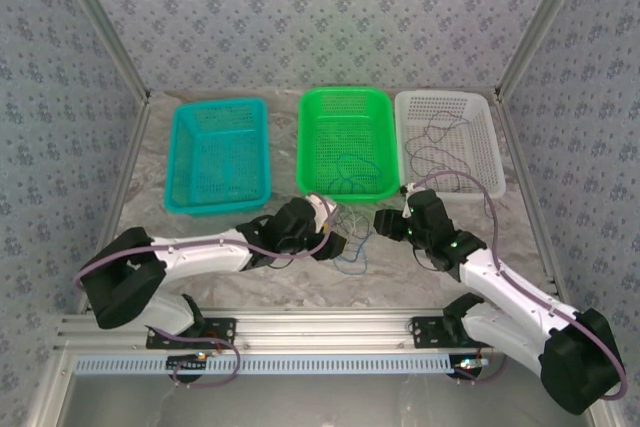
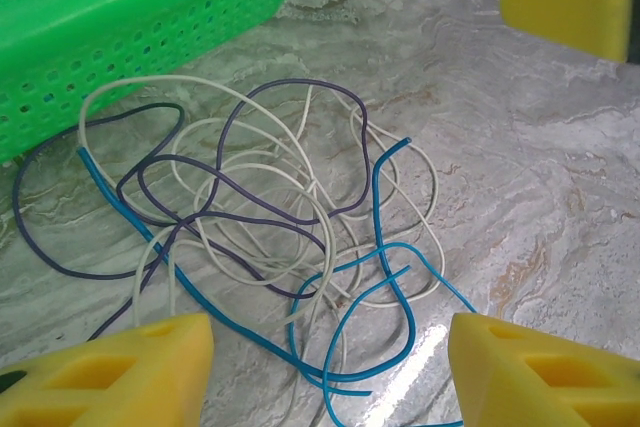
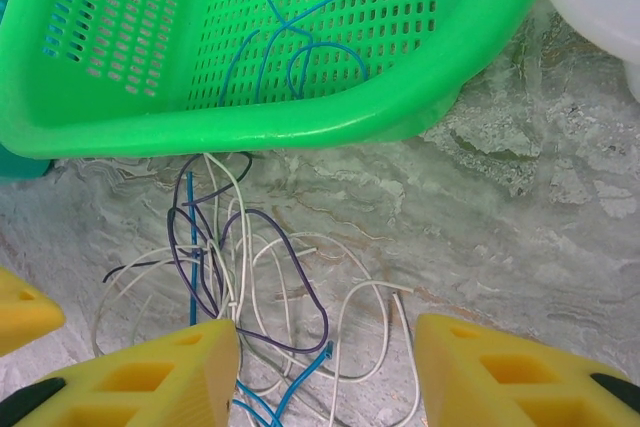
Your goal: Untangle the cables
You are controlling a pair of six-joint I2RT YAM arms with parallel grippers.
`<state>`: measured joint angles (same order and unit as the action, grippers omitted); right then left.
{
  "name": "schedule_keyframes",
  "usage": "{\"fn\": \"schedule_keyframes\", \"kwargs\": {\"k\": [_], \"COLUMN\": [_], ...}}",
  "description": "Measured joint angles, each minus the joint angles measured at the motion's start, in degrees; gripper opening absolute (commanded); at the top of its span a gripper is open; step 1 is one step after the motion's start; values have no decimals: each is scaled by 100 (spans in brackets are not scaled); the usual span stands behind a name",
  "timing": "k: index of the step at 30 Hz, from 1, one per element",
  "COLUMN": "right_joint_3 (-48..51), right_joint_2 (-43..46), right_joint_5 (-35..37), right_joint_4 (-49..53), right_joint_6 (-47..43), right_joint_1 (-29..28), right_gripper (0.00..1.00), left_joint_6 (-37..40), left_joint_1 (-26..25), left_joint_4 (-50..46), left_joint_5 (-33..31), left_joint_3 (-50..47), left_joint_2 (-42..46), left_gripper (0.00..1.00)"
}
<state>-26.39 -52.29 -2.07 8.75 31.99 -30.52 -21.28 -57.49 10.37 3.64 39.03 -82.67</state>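
I see the cables [image 1: 350, 225] lying in a loose tangle on the marbled worktop [image 1: 250, 277], about midway between its left and right edges and just off the near wall of the green basket [image 1: 312, 147]. In the left wrist view the cables [image 2: 255, 219] are blue, dark purple and pale strands looped over one another. In the right wrist view a few loops of the cables [image 3: 230, 257] run up to the green basket [image 3: 250, 127].

The left jaws are spread wide just left of the tangle, their yellow fingers [image 2: 130, 372] either side of its near loops, gripping nothing. The right jaws are also spread wide just right of the tangle, with yellow fingers [image 3: 500, 372] apart and nothing between them but loose strands on the worktop.

A separate blue wire [image 3: 300, 42] lies inside the green basket. A dark wire [image 1: 440, 142] lies in the white basket [image 1: 485, 127] at the back right. The teal basket [image 1: 182, 162] sits back left.
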Motion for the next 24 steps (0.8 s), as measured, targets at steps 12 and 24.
{"fn": "schedule_keyframes", "kwargs": {"k": [12, 24], "right_joint_3": [37, 44], "right_joint_2": [57, 63], "right_joint_5": [46, 83], "right_joint_4": [15, 44], "right_joint_6": [66, 127], "right_joint_1": [0, 0], "right_gripper": [52, 52], "left_joint_6": [-39, -48], "left_joint_1": [0, 0], "left_joint_4": [9, -4], "left_joint_5": [212, 212], "left_joint_3": [72, 264], "left_joint_2": [-505, -715], "left_gripper": [62, 26]}}
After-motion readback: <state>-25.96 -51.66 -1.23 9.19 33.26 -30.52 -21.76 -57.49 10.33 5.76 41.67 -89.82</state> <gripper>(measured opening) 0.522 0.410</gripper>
